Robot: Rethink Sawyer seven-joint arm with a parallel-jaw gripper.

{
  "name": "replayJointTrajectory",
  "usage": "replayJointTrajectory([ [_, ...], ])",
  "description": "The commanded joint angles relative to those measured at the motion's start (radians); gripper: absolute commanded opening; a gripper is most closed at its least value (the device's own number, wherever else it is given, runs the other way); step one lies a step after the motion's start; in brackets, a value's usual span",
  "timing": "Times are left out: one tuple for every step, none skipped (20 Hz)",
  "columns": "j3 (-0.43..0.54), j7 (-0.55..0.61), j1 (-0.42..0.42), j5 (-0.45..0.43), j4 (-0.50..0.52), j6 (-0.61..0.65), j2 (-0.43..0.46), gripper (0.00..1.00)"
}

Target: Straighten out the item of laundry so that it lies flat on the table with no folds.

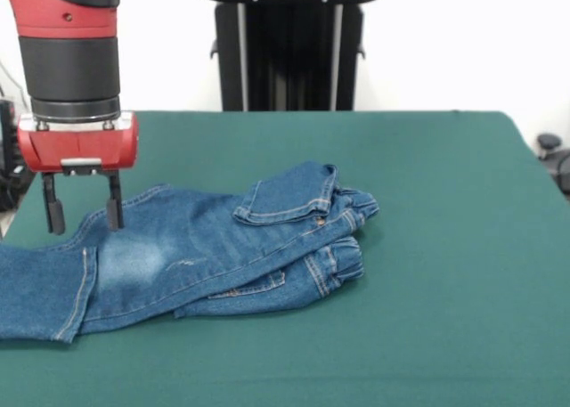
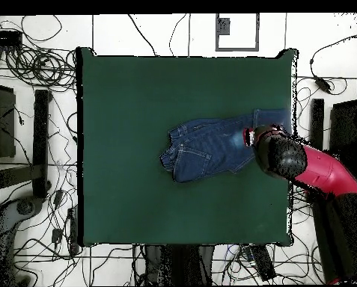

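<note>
The jeans (image 1: 205, 256) are blue denim cloth, matt and woven in look, with a faded pale patch on one leg and orange-tan stitching along the seams and pocket edges. The tabletop (image 1: 427, 318) carries a dark green, matt, felt-like covering, smooth and unmarked. The gripper (image 1: 85, 213) has matt black fingers under a glossy red, plastic-looking housing.

The red and black arm (image 1: 69, 60) hangs straight down, wrist vertical. Its gripper (image 1: 83, 215) points at the desk (image 1: 445, 247), two dark fingers (image 1: 114, 211) spread apart with nothing between them, tips well above the desk's surface near one edge.
</note>
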Motion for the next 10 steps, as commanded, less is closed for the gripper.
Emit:
replayJointTrajectory([
  [0.007,0.128,0.048,-0.009,0.047,0.018,0.076,1.0],
  [0.007,0.127,0.048,-0.01,0.043,0.015,0.081,1.0],
  [0.007,0.127,0.05,-0.012,0.038,0.012,0.087,1.0],
  [0.007,0.127,0.05,-0.012,0.036,0.01,0.09,1.0],
  [0.006,0.129,0.052,-0.012,0.032,0.008,0.094,1.0],
  [0.007,0.129,0.051,-0.012,0.03,0.005,0.099,1.0],
  [0.01,0.127,0.048,-0.013,0.028,0.0,0.105,1.0],
  [0.012,0.125,0.046,-0.013,0.027,-0.001,0.108,1.0],
  [0.015,0.123,0.044,-0.012,0.027,-0.001,0.11,1.0],
  [0.016,0.121,0.042,-0.013,0.026,-0.001,0.11,1.0],
])
